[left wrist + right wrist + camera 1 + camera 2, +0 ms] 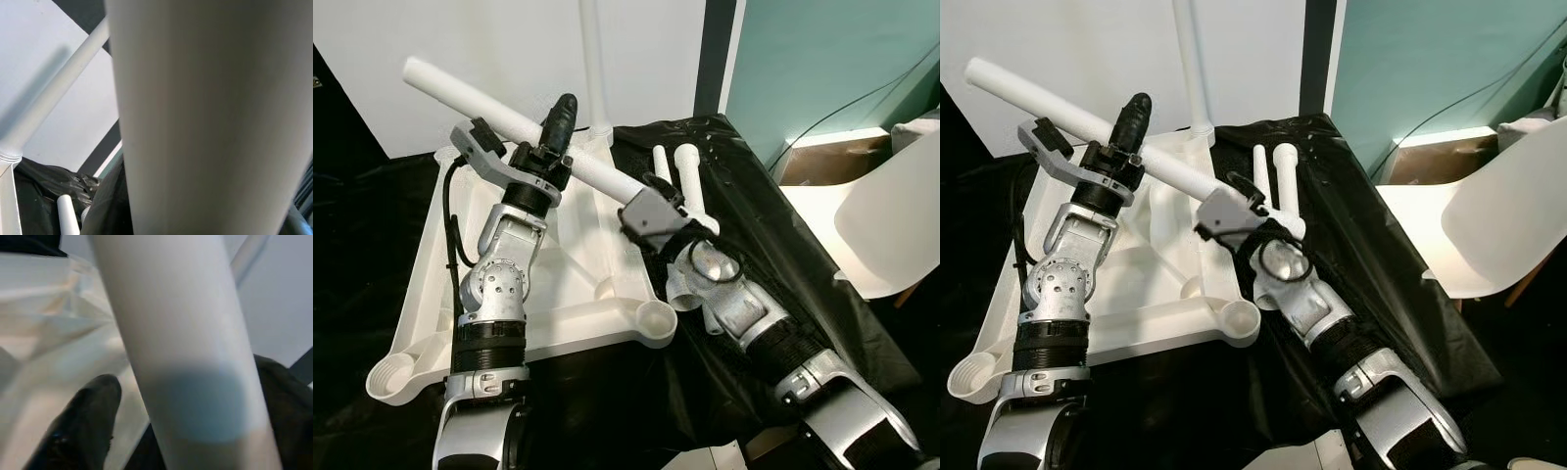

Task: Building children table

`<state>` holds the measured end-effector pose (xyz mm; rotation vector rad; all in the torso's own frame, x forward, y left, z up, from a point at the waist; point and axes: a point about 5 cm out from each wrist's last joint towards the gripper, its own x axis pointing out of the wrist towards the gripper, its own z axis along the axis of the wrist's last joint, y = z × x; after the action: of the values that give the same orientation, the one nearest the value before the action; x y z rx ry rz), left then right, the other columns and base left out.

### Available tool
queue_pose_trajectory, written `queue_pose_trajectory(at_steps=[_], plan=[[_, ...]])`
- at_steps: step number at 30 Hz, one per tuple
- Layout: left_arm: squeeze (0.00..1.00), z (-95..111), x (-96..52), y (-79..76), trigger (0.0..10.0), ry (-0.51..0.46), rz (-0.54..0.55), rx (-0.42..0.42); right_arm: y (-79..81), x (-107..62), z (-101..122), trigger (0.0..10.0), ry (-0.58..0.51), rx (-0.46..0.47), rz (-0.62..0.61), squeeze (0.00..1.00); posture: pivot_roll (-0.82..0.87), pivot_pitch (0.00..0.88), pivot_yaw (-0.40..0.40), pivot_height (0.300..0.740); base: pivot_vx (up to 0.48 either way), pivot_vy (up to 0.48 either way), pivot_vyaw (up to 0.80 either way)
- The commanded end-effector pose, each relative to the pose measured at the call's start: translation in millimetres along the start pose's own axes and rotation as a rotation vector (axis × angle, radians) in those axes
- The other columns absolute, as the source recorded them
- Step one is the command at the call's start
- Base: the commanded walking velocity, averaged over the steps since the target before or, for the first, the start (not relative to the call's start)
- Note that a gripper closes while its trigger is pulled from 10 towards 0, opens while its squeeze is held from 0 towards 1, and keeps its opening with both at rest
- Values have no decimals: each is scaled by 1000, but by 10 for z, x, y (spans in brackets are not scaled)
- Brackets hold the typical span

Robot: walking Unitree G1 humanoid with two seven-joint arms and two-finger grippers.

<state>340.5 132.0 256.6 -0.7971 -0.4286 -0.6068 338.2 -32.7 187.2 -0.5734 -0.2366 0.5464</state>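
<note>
A long white table leg (499,117) is up in the air, slanting over the upside-down white tabletop (578,264). Both arms have it. The left gripper (548,132) is clamped around the leg near its middle, with one black finger (558,113) sticking up in front of it. The right gripper (646,206) is at the leg's lower end; the right wrist view has the leg right up close with a black finger (85,423) beside it, but I cannot tell if those fingers are squeezed on the leg or just next to it.

The tabletop lies on a black cloth (773,264) and has round cups at its corners — one near corner cup (656,318) is open and waiting. One leg (592,59) already stands straight up in the far corner. Two more spare legs (685,171) lie on the cloth beside the tabletop.

The leg looks like hard, smooth plastic (probably hollow and light). It will not bend, but it could slip or spin in the fingers. Holding it near the middle keeps it balanced — a second hold close to the bottom end would help steer that end into a cup. The tabletop may slide on the cloth when pushed.
</note>
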Motion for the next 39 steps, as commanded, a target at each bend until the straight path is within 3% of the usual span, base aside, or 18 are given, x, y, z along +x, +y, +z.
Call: queue_pose_trajectory(at_steps=[1, 2, 5, 9, 10, 14, 25, 26, 27, 28, 35, 36, 37, 39], plan=[[0, 12, 37, -171, 0, -14, -178, -2, 53, -7, -17, 10000, 25, 62, 53, 808, -65, 0, 60, 740, 0, 0, 0], [0, 7, 46, -177, 0, -14, -178, -5, -2, -20, 34, 10000, 43, 116, 114, 0, -79, 0, 66, 740, 0, 0, 0], [0, 31, 73, -185, 0, -29, -179, -26, -169, -55, 67, 10000, 101, 199, 267, 0, -83, 0, 66, 740, 0, 0, 0], [0, 49, 84, -186, 0, -44, -179, -41, -204, -69, -12, 10000, 150, 225, 326, 0, -85, 0, 64, 740, 0, 0, 0], [0, 61, 87, -183, 0, -51, -178, -45, -209, -70, -93, 0, 181, 216, 348, 0, -83, 0, 61, 740, 0, 0, 0], [0, 81, 85, -178, 0, -60, -178, -50, -205, -74, -188, 0, 223, 200, 380, 0, -77, 0, 58, 740, 0, 0, 0], [0, 92, 65, -147, 0, -68, -163, -45, -238, -66, -130, 0, 228, 231, 343, 0, -77, 0, 56, 740, 0, 0, 0], [0, 86, 69, -141, 10000, -65, -159, -45, -256, -66, -122, 0, 227, 223, 322, 0, -77, 0, 56, 740, 0, 0, 0], [0, 86, 69, -141, 10000, -65, -159, -45, -256, -66, -122, 0, 227, 223, 322, 0, -77, 0, 56, 740, 0, 0, 0], [1000, 81, 71, -139, 10000, -63, -158, -46, -276, -65, -111, 0, 229, 220, 303, 0, -82, 0, 59, 740, 0, 0, 0], [1000, 86, 93, -128, 10000, -69, -135, -51, -323, -21, -70, 0, 204, 147, 195, 0, -87, 0, 64, 740, 0, 0, 0], [0, 115, 115, -105, 10000, -86, -105, -63, -370, 18, -46, 0, 183, 54, 35, 0, -88, 0, 65, 740, 0, 0, 0], [0, 115, 115, -105, 10000, -86, -105, -63, -370, 18, -46, 0, 183, 54, 35, 0, -88, 0, 65, 740, 0, 0, 0], [0, 118, 120, -106, 10000, -86, -104, -69, -398, 31, -8, 0, 159, -49, -66, 0, -88, 0, 65, 740, 0, 0, 0]])
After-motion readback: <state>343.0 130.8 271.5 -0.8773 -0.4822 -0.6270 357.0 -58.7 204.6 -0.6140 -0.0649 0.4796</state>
